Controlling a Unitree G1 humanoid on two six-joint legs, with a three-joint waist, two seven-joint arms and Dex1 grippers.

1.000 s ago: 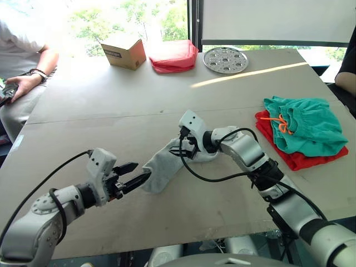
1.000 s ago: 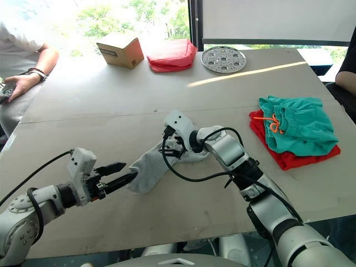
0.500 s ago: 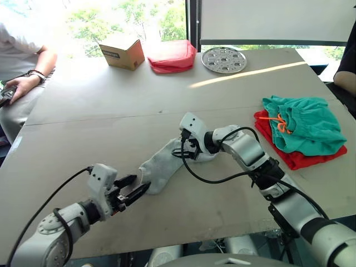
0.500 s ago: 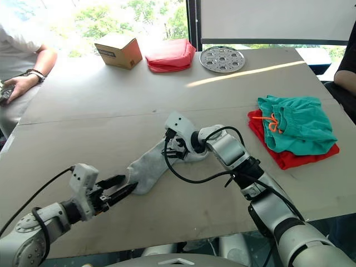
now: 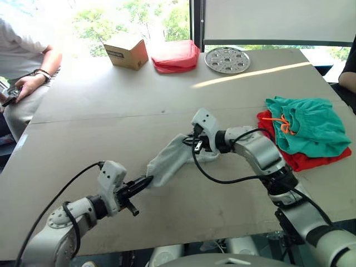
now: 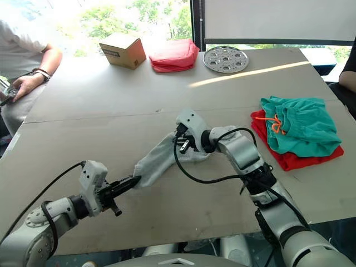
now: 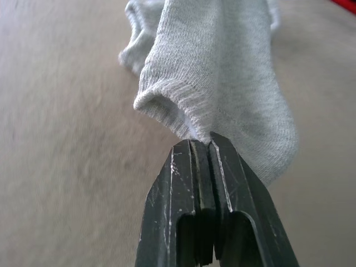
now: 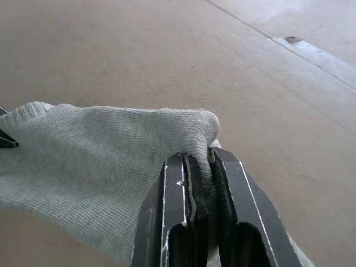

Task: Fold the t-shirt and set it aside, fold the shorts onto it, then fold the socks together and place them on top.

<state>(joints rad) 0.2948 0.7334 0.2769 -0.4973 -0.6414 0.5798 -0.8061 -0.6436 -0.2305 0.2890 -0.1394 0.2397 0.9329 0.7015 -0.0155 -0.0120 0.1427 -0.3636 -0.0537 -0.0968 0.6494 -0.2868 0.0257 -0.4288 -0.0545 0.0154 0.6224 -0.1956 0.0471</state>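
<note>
The pair of light grey soft ankle socks (image 5: pixel 171 161) lies in the middle of the frame on the flat grey-brown table (image 5: pixel 111 111), stretched as one long strip. Its long axis runs diagonally, from lower left near the frame's centre up toward the right.

The left gripper (image 5: pixel 146 182), in the lower left, has its two black fingers clamped on the ribbed cuff end at the strip's lower-left tip; the left wrist view shows the fingers (image 7: pixel 178 189) pressed together with the knit edge pinched between them. The right gripper (image 5: pixel 196 140), just right of centre, is clenched on the strip's upper-right end, and in the right wrist view the grey knit is squeezed between its closed fingers (image 8: pixel 225 194).

At the right edge, the teal-green fabric shorts (image 5: pixel 306 125) with an orange drawstring rest folded on top of the bright red folded t-shirt (image 5: pixel 311 158), well apart from the socks.

Along the top of the frame stand a brown cardboard box (image 5: pixel 126 51), a pinkish-red folded cloth bundle (image 5: pixel 176 55) and a round perforated metal plate (image 5: pixel 227 59). A seated person's hand (image 5: pixel 29 84) shows at upper left.
</note>
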